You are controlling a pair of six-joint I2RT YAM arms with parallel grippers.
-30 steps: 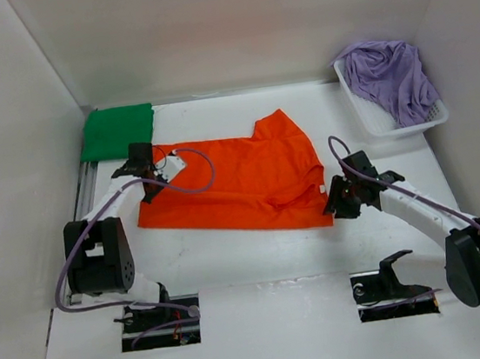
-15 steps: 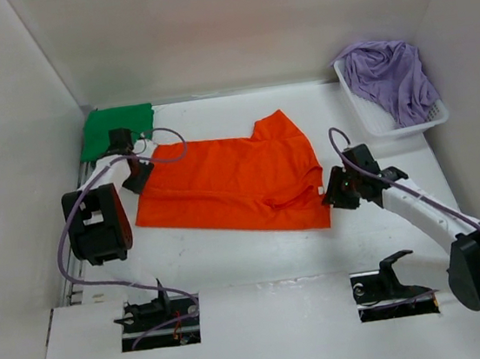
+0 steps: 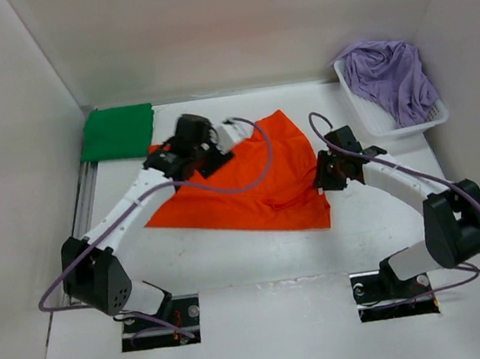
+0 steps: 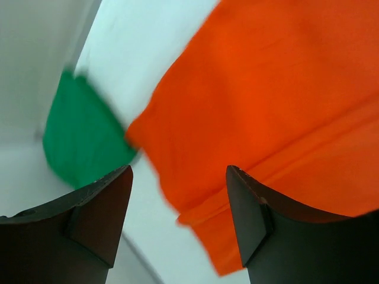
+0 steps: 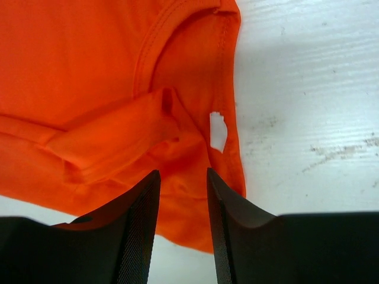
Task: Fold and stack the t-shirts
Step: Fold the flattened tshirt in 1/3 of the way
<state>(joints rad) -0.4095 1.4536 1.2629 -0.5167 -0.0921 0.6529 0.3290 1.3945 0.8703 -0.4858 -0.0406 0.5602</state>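
The bright orange t-shirt (image 3: pixel 249 178) lies spread in the middle of the table, its right side rumpled around the collar (image 5: pixel 177 35). Over its back left corner hangs my left gripper (image 3: pixel 176 155), open with nothing between its fingers (image 4: pixel 177 171); that view is blurred. My right gripper (image 3: pixel 327 171) hovers at the shirt's right edge, open a little above the cloth near the collar (image 5: pixel 182 173). The green t-shirt (image 3: pixel 118 131) lies folded at the back left (image 4: pixel 77 142). The lavender t-shirt (image 3: pixel 389 74) is heaped in the basket.
A white mesh basket (image 3: pixel 373 119) stands at the back right against the wall. White walls close in the table on the left, back and right. A metal rail (image 3: pixel 83 186) runs along the left edge.
My left gripper has opened and swung from the shirt's left edge to the right, over its back left part. The right gripper has moved back along the shirt's right edge and narrowed slightly.
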